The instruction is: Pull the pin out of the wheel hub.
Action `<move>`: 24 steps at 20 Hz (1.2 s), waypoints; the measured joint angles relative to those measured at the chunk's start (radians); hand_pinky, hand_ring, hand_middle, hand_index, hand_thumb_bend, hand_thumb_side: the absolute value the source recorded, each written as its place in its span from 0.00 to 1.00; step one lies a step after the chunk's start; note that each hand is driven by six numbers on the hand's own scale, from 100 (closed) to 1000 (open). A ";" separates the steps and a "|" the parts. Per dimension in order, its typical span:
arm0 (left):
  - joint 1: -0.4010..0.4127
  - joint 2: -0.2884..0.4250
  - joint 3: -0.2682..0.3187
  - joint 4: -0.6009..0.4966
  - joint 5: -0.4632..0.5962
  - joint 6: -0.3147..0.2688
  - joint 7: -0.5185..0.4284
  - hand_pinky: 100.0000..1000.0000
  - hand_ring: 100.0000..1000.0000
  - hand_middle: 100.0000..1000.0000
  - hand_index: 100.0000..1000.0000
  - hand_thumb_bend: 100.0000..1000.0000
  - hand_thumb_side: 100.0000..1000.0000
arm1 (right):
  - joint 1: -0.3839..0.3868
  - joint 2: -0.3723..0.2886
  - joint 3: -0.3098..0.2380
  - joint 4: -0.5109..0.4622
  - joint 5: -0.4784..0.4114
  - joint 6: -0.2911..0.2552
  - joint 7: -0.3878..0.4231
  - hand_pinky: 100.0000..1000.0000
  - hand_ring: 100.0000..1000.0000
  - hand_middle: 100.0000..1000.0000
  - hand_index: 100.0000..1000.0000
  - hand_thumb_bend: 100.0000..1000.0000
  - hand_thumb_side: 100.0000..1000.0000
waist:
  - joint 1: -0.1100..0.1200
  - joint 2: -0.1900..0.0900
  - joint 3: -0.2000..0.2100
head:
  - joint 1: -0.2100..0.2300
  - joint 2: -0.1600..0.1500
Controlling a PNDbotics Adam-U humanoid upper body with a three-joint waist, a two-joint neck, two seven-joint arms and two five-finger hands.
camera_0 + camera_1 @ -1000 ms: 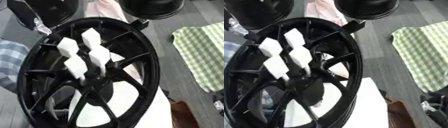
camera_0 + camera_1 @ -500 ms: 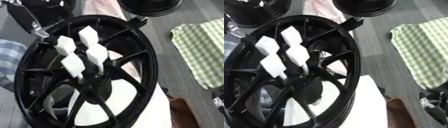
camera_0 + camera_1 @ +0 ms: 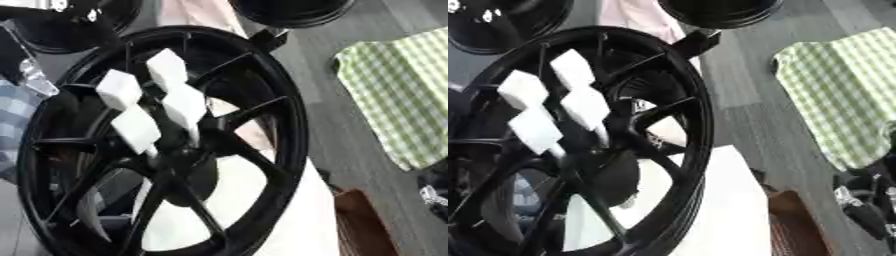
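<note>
Left eye view: black wheel hub [image 3: 166,150] standing tilted, four white-headed pins [image 3: 162,107] clustered at its centre.

Right eye view: right hand [image 3: 868,205] at lower right (fingers' state indeterminable). Risk: hub tipping under sideways pull.

A green checked cloth [image 3: 398,95] lies on the grey floor [image 3: 750,75].
</note>
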 measured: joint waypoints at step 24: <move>-0.027 -0.027 -0.044 0.008 -0.084 0.004 -0.004 0.75 0.72 0.68 0.81 0.76 0.33 | -0.001 -0.005 0.000 0.000 -0.004 0.003 0.002 0.47 0.61 0.48 0.69 0.23 0.31 | -0.001 0.000 -0.004 | -0.018 -0.026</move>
